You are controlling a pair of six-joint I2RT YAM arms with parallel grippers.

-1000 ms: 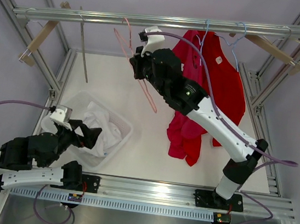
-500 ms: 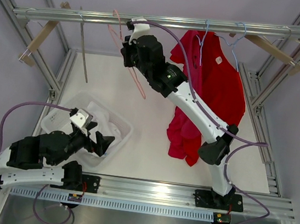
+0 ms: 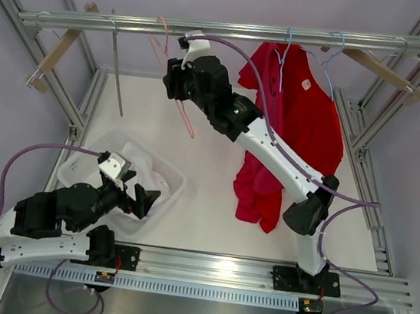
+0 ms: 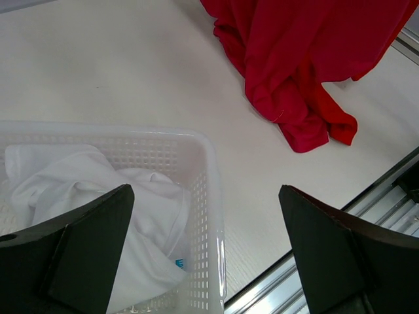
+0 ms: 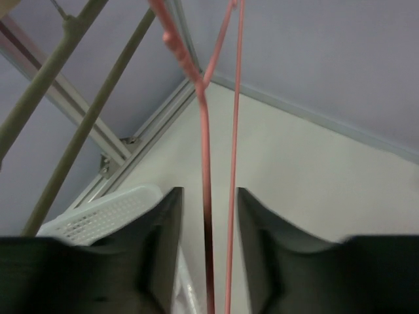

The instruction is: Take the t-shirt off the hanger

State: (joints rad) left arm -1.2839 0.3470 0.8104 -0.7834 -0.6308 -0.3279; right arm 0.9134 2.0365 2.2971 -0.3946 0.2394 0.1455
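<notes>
T-shirt (image 4: 78, 183) lies in the basket (image 4: 98, 127). The right gripper (image 5: 207, 196) sits slack around the bare hanger (image 5: 204, 131), and the left gripper (image 4: 205, 193) gapes. Next, I'd say, withdraw without snagging.

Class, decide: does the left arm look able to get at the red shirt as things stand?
Probably yes, low down: past the basket only bare table separates the open left hand from the red shirt. Higher up, the right arm crosses it.

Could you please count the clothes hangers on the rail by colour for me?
Pink hanger: 1
Light blue hangers: 2
Grey-green hanger: 1
Total: 4
</notes>
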